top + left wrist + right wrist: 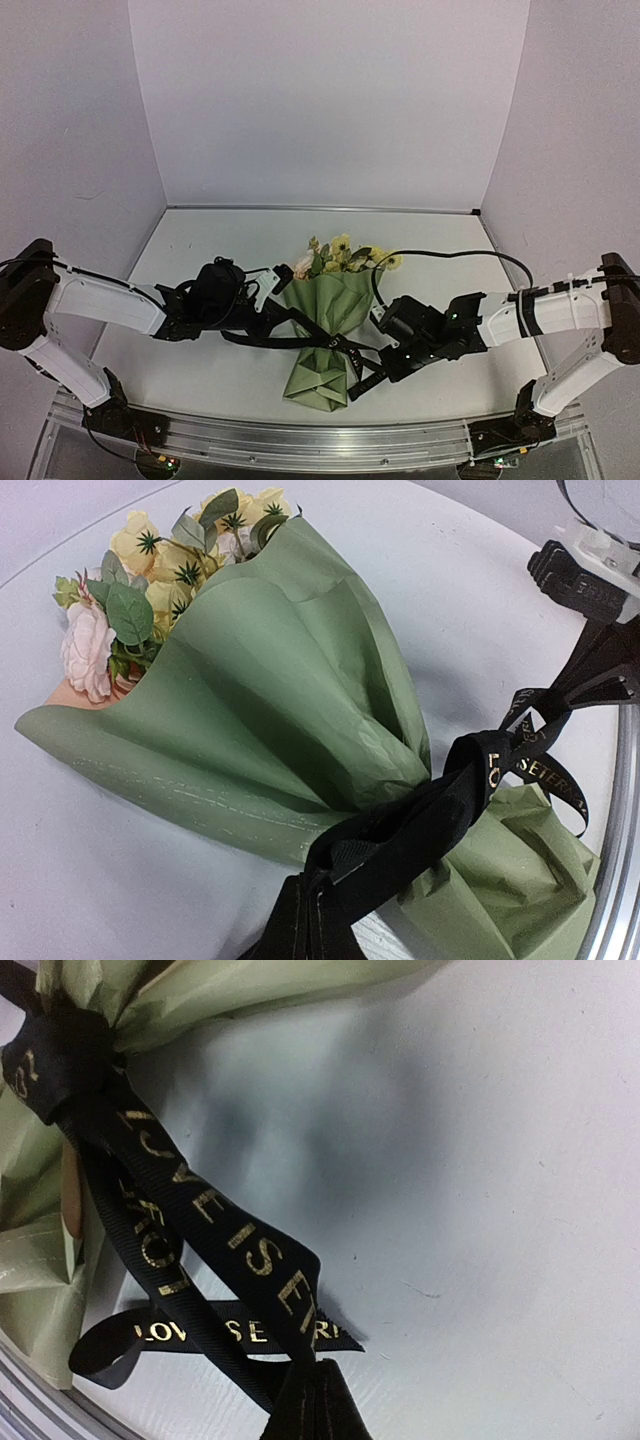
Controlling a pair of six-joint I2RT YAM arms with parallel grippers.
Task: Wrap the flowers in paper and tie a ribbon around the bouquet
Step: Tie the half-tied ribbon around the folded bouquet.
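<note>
Gold "LOVE IS ETER…" legible on black ribbon (200,1210), cinched round bouquet (325,320) neck, lying between left gripper (310,920) and right gripper (305,1400), both clenched on ribbon.

- Overhead view bright, flat, diffuse; white walls (320,100) slightly washed, straight edges bow near corners.
- Faint soft shadows on tabletop (200,260).
- Left wrist: paper (290,680) sharp, ribbon (400,830) blurs at bottom edge.
- Right wrist: soft grey shadow across tabletop, bottom edge dark, out of focus.
</note>
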